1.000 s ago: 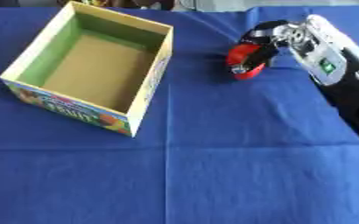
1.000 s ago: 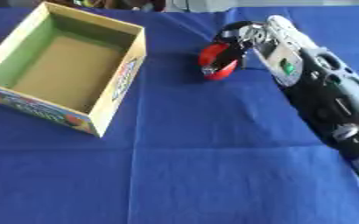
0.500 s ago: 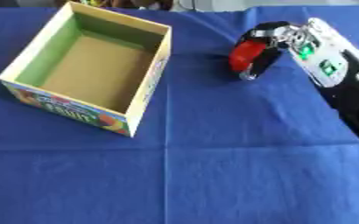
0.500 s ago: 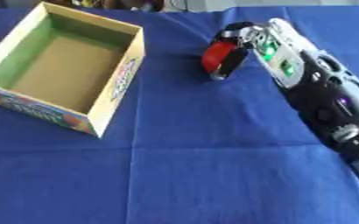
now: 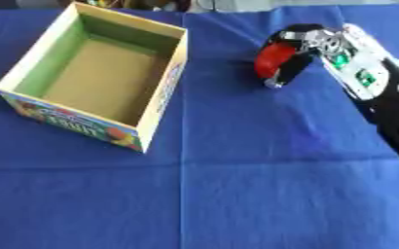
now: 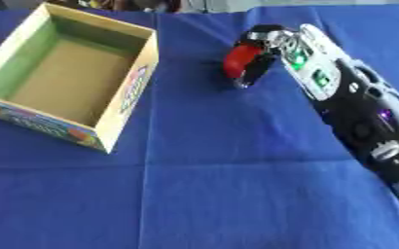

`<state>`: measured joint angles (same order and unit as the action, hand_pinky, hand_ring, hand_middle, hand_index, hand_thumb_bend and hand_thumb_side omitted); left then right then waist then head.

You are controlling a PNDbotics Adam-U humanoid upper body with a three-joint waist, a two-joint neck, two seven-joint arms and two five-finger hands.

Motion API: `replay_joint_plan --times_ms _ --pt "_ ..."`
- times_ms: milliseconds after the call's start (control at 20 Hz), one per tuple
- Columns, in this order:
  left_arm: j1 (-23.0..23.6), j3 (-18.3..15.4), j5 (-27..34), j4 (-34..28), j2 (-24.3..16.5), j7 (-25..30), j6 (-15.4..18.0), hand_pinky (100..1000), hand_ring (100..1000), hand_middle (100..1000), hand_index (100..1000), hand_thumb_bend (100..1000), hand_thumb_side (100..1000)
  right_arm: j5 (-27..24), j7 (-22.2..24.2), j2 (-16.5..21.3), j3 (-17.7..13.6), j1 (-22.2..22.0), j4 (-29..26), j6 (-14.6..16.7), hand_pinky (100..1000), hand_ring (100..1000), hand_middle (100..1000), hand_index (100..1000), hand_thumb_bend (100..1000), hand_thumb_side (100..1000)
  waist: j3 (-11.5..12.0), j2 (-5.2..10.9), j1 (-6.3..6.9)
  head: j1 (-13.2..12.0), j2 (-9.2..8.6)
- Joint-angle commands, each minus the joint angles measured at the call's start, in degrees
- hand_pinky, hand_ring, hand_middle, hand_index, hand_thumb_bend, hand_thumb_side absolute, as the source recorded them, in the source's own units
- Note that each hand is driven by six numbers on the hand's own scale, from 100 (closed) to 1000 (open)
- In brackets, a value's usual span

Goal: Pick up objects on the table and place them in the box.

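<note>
Right hand: fingers are curled round a red object, which is gripped and not lifted from the cloth.
Red object: found right of the box, well apart from it, with its lower tip near the blue cloth.
Box: open-topped, inside bare, set at the far left.
Open room: a clear strip of cloth is seen between box and hand.
Left hand: not seen.

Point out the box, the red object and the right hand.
box [image 5: 169,82], left eye view, right wall.
red object [image 5: 274,59], left eye view, red face.
right hand [image 6: 275,41], right eye view, knuckles.
</note>
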<state>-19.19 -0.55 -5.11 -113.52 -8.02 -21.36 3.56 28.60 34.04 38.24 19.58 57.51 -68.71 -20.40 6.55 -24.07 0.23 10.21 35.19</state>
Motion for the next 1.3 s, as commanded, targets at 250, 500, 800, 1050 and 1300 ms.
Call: replay_joint_plan --times_ms 250,500,800,1050,1300 --pt "0.14 0.02 -0.32 -1.07 -0.87 0.0 -0.34 581 896 842 659 100 911 -1.54 -0.44 4.07 -0.63 3.47 -7.8 -1.86 451 607 646 753 100 192 -0.38 2.35 -0.41 -0.14 0.55" --pt "0.41 0.04 -0.46 -1.07 -1.06 0.09 -0.42 582 896 842 659 100 912 -1.34 -0.06 4.85 -1.17 6.25 -11.86 -2.51 452 601 634 744 100 219 -0.48 2.9 -0.77 -0.04 0.69" --pt "0.53 0.06 -0.52 -1.07 -1.19 0.13 -0.39 582 896 842 658 100 911 -1.88 0.6 3.76 -1.8 9.08 -15.5 -2.45 449 594 629 745 100 231 -0.2 3.02 -1.34 0.38 0.72" --pt "0.41 0.22 -0.48 -1.07 -1.29 0.29 -0.3 581 895 842 659 100 911 -1.62 1.46 0.5 -1.04 12.75 -16.38 -2.54 447 589 627 744 100 256 0.54 3.04 -1.86 1.23 0.57" --pt "0.01 0.41 -0.4 -1.07 -1.4 0.52 -0.18 581 894 842 659 100 910 -0.54 1.91 -4.86 -0.24 16.86 -14.31 -2.24 442 583 622 741 100 265 1.74 2.98 -2.28 2.5 0.37"
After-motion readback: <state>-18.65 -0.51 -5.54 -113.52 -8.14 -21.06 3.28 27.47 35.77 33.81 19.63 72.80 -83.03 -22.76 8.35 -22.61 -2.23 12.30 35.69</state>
